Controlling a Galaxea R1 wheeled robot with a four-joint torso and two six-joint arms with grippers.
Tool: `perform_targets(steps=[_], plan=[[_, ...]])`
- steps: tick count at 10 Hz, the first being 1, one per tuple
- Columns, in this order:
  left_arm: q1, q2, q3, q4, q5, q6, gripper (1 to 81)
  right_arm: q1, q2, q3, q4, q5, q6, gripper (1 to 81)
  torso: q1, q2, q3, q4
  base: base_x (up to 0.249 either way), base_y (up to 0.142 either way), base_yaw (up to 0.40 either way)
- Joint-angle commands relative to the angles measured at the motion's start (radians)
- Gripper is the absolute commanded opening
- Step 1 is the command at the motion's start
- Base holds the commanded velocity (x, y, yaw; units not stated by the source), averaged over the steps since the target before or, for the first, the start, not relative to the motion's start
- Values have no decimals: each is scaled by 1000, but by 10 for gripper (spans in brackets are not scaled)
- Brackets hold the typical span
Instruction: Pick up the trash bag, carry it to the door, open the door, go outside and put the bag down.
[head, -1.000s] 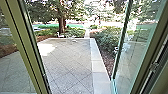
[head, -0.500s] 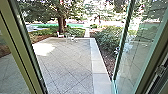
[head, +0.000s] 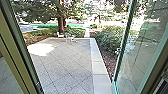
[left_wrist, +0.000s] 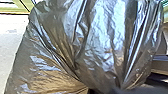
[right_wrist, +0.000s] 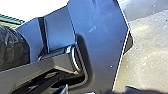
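Gripper state, left or right, is something I cannot tell from these views. Ahead at 12 o'clock spreads the paved patio (head: 65, 65), diagonal joints across it, with a pale paving strip along its shrub side. The tree (head: 60, 21) stands beyond its far edge at 11 o'clock, and leafy shrubs (head: 107, 37) border it toward 1 o'clock. At 2 o'clock the glass door (head: 142, 60) stands open outward; the olive door frame post (head: 13, 52) slants past close by at 10 o'clock. The dark plastic trash bag (left_wrist: 100, 40) lies right before the left wrist camera, off the ground, shiny, its pleats drawn together. Small white outdoor furniture (head: 60, 35) sits near the tree at 11 o'clock.
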Motion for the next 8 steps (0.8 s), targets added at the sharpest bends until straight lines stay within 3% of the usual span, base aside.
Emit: perform_targets(steps=[1,8], plan=[[-38,-1,-1,10,59,5,10,34,4,2,3,-59,-2,811,0,0,0,0,99,0,0],[-38,-2,-1,8,59,5,10,34,4,3,3,-59,-2,811,-1,0,0,0,110,0,0]])
